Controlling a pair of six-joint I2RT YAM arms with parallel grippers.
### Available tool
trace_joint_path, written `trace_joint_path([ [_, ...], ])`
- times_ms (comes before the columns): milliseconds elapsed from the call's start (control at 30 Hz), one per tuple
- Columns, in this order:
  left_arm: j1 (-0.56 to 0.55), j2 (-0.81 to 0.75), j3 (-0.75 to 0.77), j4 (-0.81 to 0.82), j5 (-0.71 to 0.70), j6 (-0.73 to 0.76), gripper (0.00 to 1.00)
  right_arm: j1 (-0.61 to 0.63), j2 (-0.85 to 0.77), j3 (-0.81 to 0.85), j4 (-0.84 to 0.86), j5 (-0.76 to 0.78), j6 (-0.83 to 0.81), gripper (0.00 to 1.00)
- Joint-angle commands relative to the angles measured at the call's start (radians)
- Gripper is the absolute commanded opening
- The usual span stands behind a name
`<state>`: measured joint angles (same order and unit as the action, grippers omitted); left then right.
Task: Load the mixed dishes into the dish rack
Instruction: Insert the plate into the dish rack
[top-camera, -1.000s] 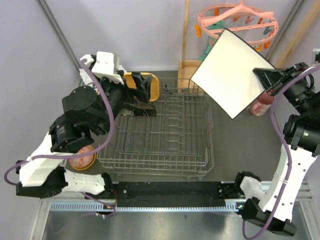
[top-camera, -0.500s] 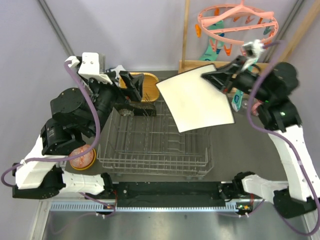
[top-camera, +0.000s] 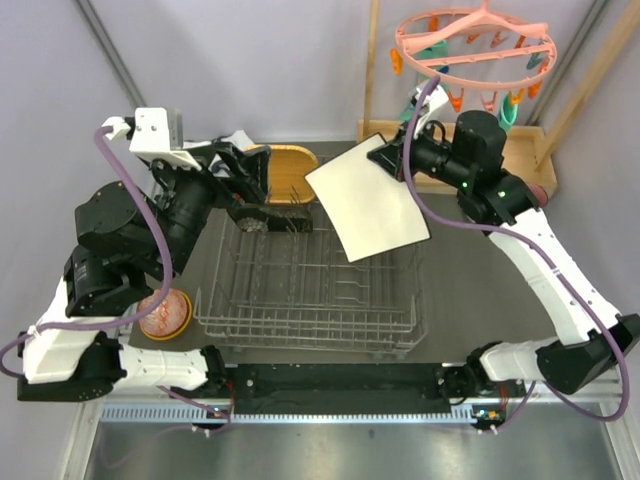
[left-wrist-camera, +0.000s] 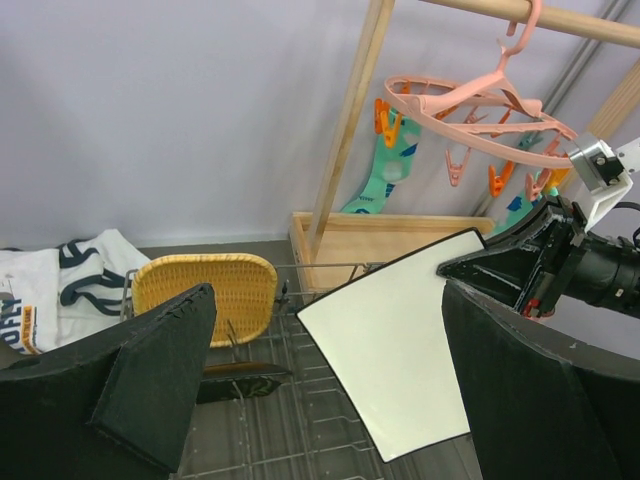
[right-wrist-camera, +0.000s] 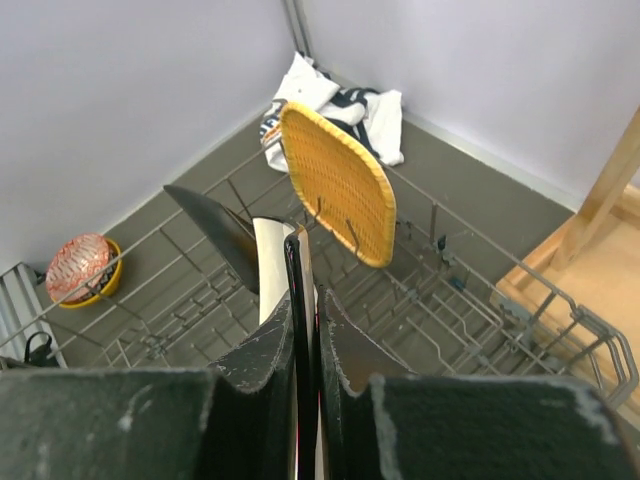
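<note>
My right gripper (top-camera: 393, 155) is shut on the corner of the pale plate (top-camera: 368, 205) and holds it tilted above the back of the dish rack (top-camera: 310, 295). In the right wrist view the plate (right-wrist-camera: 299, 290) is edge-on between my fingers. The yellow plate (top-camera: 290, 170) and the black floral plate (top-camera: 272, 216) stand in the rack's far-left corner; both show in the left wrist view (left-wrist-camera: 205, 292) (left-wrist-camera: 215, 380). My left gripper (top-camera: 245, 175) is open and empty above them. The orange bowl (top-camera: 165, 314) sits on the table left of the rack.
A pink peg hanger (top-camera: 475, 45) with teal socks (left-wrist-camera: 385, 170) hangs at the back right, over a wooden tray (top-camera: 520, 150). A white printed cloth (left-wrist-camera: 55, 280) lies behind the rack's left corner. Walls close the back and sides.
My right arm has swung the pale plate from the far right leftward and down over the rack's back. My left gripper has shifted slightly left above the black plate.
</note>
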<state>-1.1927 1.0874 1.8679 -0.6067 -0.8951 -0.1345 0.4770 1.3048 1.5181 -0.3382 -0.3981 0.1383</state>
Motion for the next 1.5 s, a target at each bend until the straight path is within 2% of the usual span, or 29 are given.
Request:
trace_joint_path([
  [0, 0.001, -0.012, -0.012, 0.025, -0.018, -0.008, 0.99, 0.096, -0.038, 0.054, 0.228, 0.056, 0.006, 0.00],
  [167, 0.001, -0.015, -0.019, 0.028, -0.019, -0.007, 0.99, 0.227, -0.022, 0.051, 0.255, 0.191, -0.080, 0.00],
  [333, 0.001, -0.021, -0.019, 0.028, -0.015, -0.010, 0.99, 0.317, -0.003, 0.001, 0.393, 0.215, -0.163, 0.00],
  [600, 0.001, -0.038, -0.035, 0.035, -0.025, -0.007, 0.99, 0.376, 0.050, -0.032, 0.588, 0.148, -0.137, 0.00],
  [700, 0.001, -0.038, -0.035, 0.038, -0.030, -0.002, 0.99, 0.411, 0.079, -0.065, 0.688, 0.169, -0.212, 0.00],
  [867, 0.001, -0.035, -0.032, 0.044, -0.027, 0.003, 0.99, 0.425, 0.102, -0.205, 1.041, 0.146, -0.184, 0.00],
  [1100, 0.001, -0.032, -0.024, 0.045, -0.028, 0.013, 0.99, 0.426, 0.148, -0.266, 1.312, 0.201, -0.110, 0.00],
  [1267, 0.001, -0.035, -0.021, 0.047, -0.028, 0.018, 0.99, 0.425, 0.177, -0.256, 1.406, 0.180, -0.077, 0.00],
  [1467, 0.001, -0.027, -0.006, 0.048, -0.015, 0.022, 0.99, 0.426, 0.251, -0.237, 1.551, 0.061, -0.045, 0.00],
])
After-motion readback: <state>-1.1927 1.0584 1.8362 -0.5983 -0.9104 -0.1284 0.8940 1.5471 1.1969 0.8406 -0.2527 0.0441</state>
